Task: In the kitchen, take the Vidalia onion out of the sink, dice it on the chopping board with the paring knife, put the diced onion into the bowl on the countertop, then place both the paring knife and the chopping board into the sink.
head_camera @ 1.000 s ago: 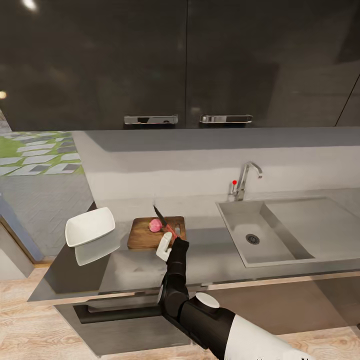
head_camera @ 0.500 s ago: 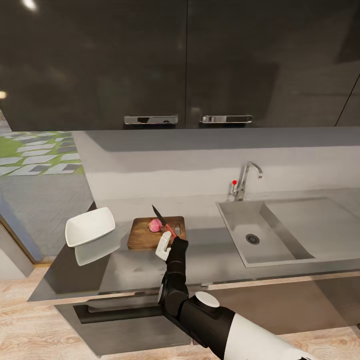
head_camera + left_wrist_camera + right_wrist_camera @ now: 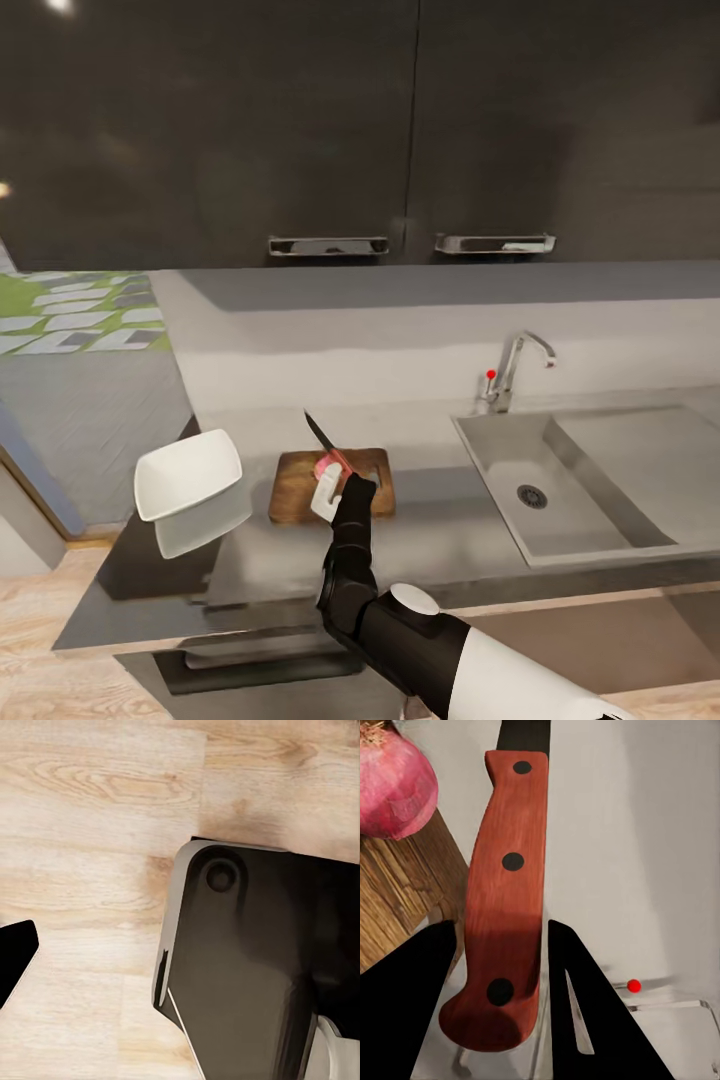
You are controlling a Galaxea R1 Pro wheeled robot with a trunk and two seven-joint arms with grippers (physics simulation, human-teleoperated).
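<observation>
Head view: right gripper (image 3: 330, 492) pinches the red-handled paring knife (image 3: 327, 443) over the pinkish onion (image 3: 327, 464) on the brown wooden chopping board (image 3: 296, 487); white squarish bowl (image 3: 188, 474) at the countertop's (image 3: 440, 520) left edge and the grey steel sink (image 3: 500, 470) both hold nothing. Left gripper: cannot tell.

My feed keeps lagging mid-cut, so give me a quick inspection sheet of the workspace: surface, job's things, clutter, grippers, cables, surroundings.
Surface: grey glossy countertop, over dark cabinets.
Onion: whole, pinkish-red, resting on the board.
Board: brown wood, flat on the countertop, left of the sink.
Knife: red-brown handle held between the right gripper's fingers, dark blade raised over the board.
Bowl: white, at the countertop's left end, no onion in it.
Sink: basin with drain, nothing inside; tap with a red knob behind.
Clutter: nothing seen.
Right gripper: shut on the knife.
Left gripper: its camera faces the wooden floor beside the robot's dark base.
Cables: nothing seen.
Surroundings: dark wall cabinets above, pale backsplash, wood floor.
</observation>
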